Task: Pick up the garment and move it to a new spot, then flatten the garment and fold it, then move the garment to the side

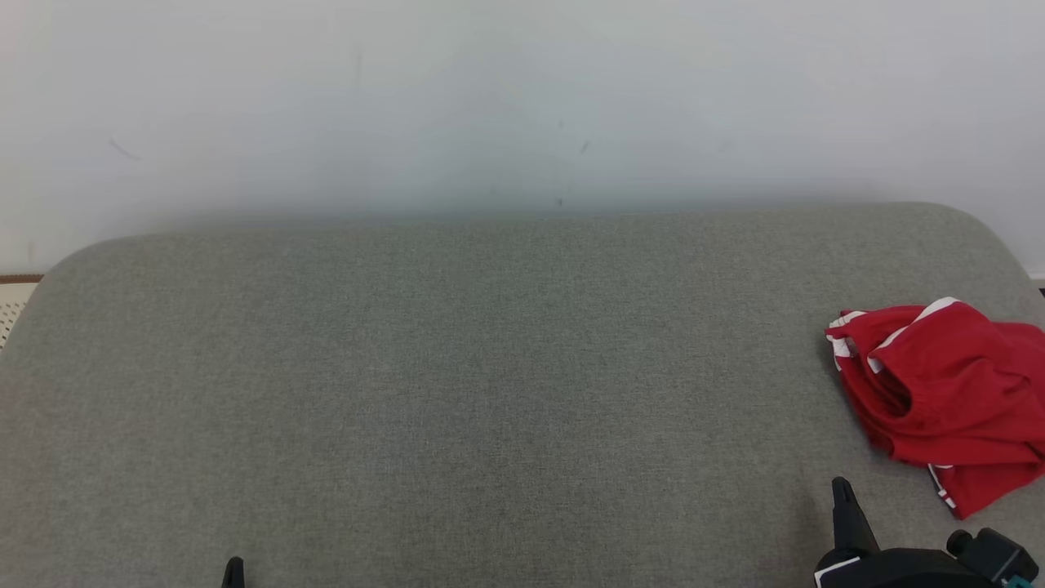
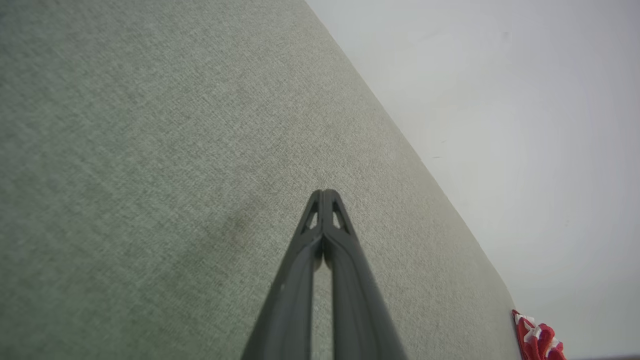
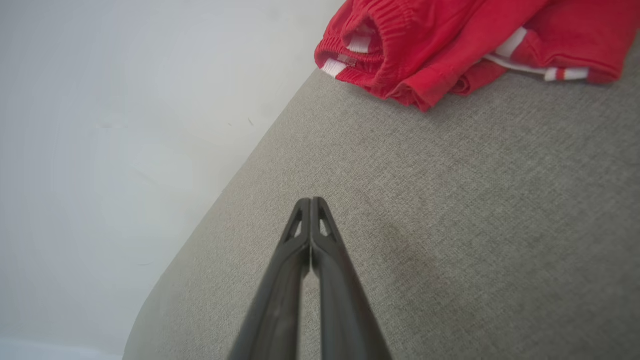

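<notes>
1. left gripper: tip showing at the lower left of the head frame. Fingers pressed together, nothing held, over the grey cushion.
2. right gripper: lower right. Fingers closed tip to tip, empty.
3. garment: red with white trim, crumpled, lying on the cushion at the right edge. Up and right of the right gripper, near but apart. Well apart from the left gripper. In the right wrist frame it lies at the upper right, beyond the fingertips.

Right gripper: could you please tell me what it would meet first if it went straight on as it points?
Probably the grey cushion just past the right gripper, jaws shut; the garment lies farther on, to one side, though depth is unclear.
</notes>
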Controlling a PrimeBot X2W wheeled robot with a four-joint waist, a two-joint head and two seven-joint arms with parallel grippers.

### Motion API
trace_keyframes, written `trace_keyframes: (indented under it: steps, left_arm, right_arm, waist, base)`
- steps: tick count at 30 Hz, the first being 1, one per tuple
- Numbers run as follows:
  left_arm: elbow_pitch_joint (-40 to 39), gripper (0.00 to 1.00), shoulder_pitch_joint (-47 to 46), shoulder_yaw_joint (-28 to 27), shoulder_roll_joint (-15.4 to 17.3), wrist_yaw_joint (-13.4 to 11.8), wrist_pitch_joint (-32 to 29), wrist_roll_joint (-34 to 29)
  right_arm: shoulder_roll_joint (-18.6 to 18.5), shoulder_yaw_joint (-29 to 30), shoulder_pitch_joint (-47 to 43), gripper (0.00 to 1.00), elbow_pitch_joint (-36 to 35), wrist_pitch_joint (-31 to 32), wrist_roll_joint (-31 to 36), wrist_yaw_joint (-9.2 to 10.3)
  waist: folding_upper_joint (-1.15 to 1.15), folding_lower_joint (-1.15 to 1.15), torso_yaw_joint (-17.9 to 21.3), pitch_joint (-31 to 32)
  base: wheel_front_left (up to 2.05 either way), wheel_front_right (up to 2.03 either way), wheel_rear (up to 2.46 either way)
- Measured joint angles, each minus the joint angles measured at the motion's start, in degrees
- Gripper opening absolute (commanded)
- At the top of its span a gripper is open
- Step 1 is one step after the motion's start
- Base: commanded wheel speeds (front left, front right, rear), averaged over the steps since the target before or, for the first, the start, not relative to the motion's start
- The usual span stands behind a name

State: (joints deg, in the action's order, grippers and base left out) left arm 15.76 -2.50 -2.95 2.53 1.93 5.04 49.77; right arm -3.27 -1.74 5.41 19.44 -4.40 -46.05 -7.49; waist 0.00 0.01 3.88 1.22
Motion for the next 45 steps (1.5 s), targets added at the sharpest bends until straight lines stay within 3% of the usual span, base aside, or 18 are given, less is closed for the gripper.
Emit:
trace_keyframes:
  steps: [45]
  left_arm:
    - [-1.5,0.0,-1.6,-2.0,0.1,3.5,-6.7,27.0]
  right_arm:
    - [0.2,5.5,0.9,0.0,-3.1,7.5,-29.3,0.01]
  waist:
    - [0.0,0.0,-2.1,-0.8]
  base:
    - [0.0,0.0,0.0]
